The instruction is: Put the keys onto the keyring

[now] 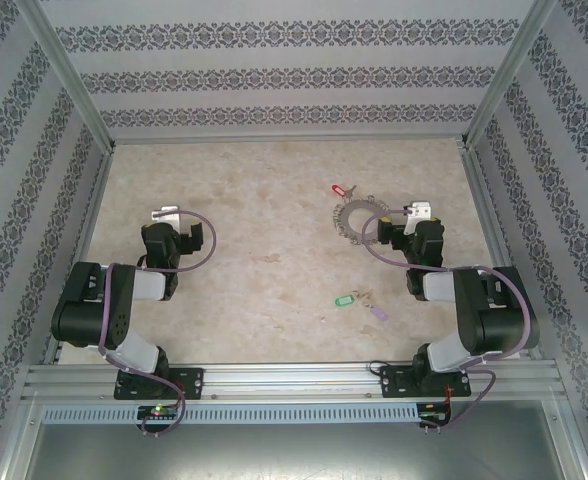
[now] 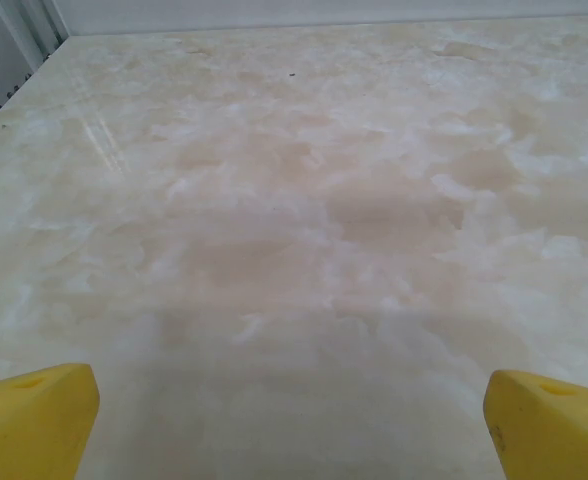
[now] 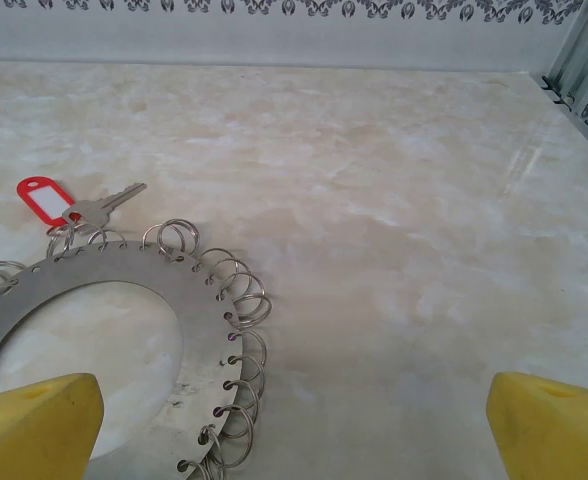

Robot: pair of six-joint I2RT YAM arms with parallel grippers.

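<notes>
Lying left of right hand — keyring | red key at far rim

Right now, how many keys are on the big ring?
Possibly one: the red key lies at the keyring's rim loops, but whether it is hooked is unclear. Nothing is in hand: the right end effector and left end effector are open. To do: the green key and lilac key lie apart on the table.
</notes>
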